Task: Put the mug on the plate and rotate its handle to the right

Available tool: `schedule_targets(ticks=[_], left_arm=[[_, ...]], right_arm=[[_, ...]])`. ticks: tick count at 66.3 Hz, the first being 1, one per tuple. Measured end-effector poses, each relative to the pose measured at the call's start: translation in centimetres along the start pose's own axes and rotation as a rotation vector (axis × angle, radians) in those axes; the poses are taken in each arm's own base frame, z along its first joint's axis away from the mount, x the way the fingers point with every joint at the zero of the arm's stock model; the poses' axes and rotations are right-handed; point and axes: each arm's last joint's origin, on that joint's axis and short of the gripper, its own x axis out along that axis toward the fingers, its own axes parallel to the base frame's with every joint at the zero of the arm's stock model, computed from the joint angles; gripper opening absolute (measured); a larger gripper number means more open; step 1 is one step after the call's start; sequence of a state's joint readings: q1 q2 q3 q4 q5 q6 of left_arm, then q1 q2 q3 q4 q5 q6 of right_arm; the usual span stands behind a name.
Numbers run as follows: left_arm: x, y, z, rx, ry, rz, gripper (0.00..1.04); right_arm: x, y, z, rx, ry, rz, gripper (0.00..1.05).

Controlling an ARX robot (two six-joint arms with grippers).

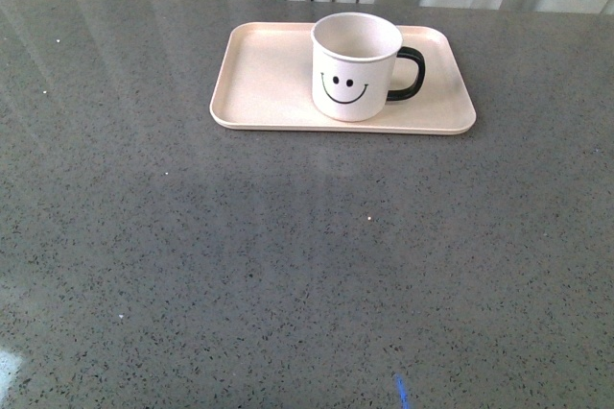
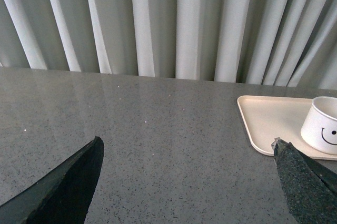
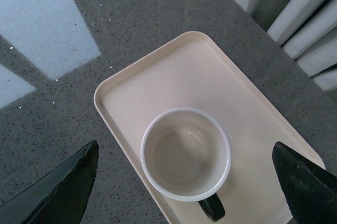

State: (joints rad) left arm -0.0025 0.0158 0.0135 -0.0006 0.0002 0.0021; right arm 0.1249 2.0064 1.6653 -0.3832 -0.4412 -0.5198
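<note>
Front view: no part of robot visible.

Left gripper: two fingers in frame, dark, near-black. One finger smooth, matte, wedge-shaped, tapering to blunt rounded tip. Other finger same taper, surface finely speckled grey on black, small pale chip at tip.

Right gripper: two fingers, both black, wedge-shaped, tapered to points, faint grainy texture, edges slightly lighter.

No cables, screws, markings discernible on either; wrist housings out of frame.

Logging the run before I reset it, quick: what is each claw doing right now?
Left claw: open, holding nothing.
Right claw: open, empty, above the white smiley-face mug on the pale pink rectangular plate.
</note>
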Motion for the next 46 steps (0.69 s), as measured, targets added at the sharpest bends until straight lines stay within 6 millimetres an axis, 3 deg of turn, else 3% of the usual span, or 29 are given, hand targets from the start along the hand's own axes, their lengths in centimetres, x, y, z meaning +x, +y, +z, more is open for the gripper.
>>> schedule_targets(ticks=[9, 10, 15, 21, 27, 30, 39, 46], left_arm=[[0.0, 0.0, 0.0, 0.0, 0.0, 0.0, 0.96], [0.0, 0.0, 0.0, 0.0, 0.0, 0.0, 0.96], [0.0, 0.0, 0.0, 0.0, 0.0, 0.0, 0.96], [0.0, 0.0, 0.0, 0.0, 0.0, 0.0, 0.96], [0.0, 0.0, 0.0, 0.0, 0.0, 0.0, 0.96], [0.0, 0.0, 0.0, 0.0, 0.0, 0.0, 0.96], [0.0, 0.0, 0.0, 0.0, 0.0, 0.0, 0.96], [0.0, 0.0, 0.0, 0.0, 0.0, 0.0, 0.96]], right_arm=[[0.2, 0.0, -0.5, 0.014, 0.01, -0.03, 0.95], [0.5, 0.1, -0.9, 0.028, -0.016, -0.163, 0.9], [0.3, 0.7, -2.6, 0.138, -0.137, -0.485, 0.78], [-1.9, 2.3, -5.0, 0.262, -0.384, -0.69, 0.62], [-6.0, 4.7, -7.6, 0.32, -0.579, -0.734, 0.4], [-7.2, 6.0, -9.2, 0.334, -0.59, -0.731, 0.27], [-8.6, 8.5, -12.8, 0.356, -0.547, -0.713, 0.01], [-9.9, 9.9, -14.2, 0.359, -0.549, -0.706, 0.02]])
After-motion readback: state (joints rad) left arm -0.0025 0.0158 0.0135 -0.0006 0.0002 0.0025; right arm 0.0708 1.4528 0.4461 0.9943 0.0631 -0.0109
